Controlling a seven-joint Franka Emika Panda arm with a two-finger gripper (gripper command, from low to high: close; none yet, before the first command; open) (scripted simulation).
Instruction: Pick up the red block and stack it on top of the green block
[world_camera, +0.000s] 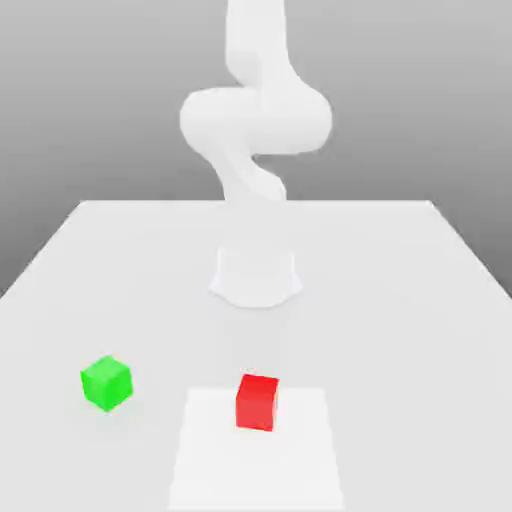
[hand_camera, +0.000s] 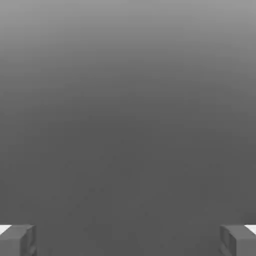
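While two cubes sit on the flat white table (world_camera: 420, 290), one of each colour, the small matte bright green block (world_camera: 106, 382) lies toward the exterior view's left and the small matte bright red block (world_camera: 258, 402) near the middle, well apart from it. Neither cube carries any mark or writing. The red block rests on a paler white rectangular patch (world_camera: 300, 460) of the tabletop, while the green one stands on the plain surface beside that patch. Behind them rises the single white robot arm (world_camera: 255, 120) from its round base (world_camera: 256, 278). From the hand view, the gripper (hand_camera: 128, 240) shows two grey fingertips (hand_camera: 17, 240) standing wide apart with nothing between them, against plain grey.
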